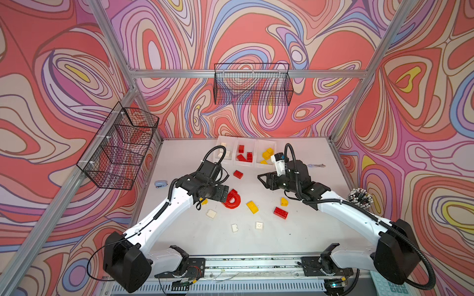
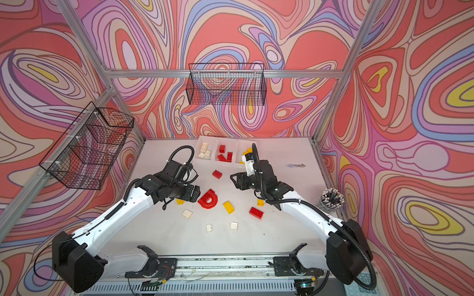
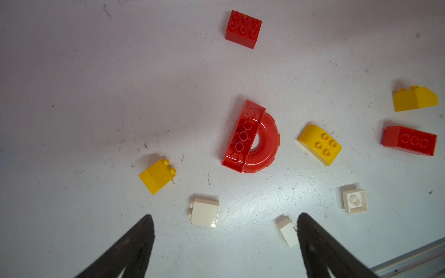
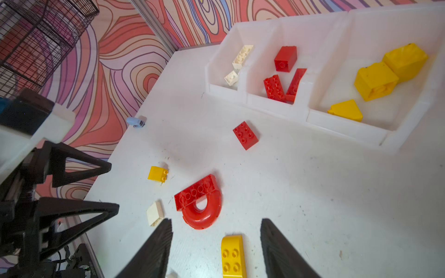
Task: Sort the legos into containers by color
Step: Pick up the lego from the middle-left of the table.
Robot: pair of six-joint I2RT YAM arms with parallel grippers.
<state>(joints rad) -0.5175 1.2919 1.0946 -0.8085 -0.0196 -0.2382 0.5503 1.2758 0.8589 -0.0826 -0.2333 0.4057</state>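
Three joined white containers [image 1: 256,164] stand at the back: white legos in one end bin, red in the middle, yellow in the other end bin [image 4: 375,81]. Loose legos lie mid-table: the red D arch [image 1: 233,200] [image 3: 250,137], a red brick [image 1: 238,174], a yellow curved brick [image 1: 252,207] [image 4: 233,257], a long red brick [image 1: 280,212], and white bricks [image 3: 204,211]. My left gripper [image 1: 222,194] [image 3: 225,215] hangs open above the white bricks, beside the arch. My right gripper [image 1: 259,178] [image 4: 216,220] hovers open and empty over the table's middle.
A light-blue stapler [image 1: 160,184] sits at the table's left edge. Black mesh baskets hang on the left wall [image 1: 120,146] and back wall [image 1: 252,84]. A cup of pens [image 1: 360,198] stands at the right edge. An aluminium rail [image 1: 256,264] runs along the front.
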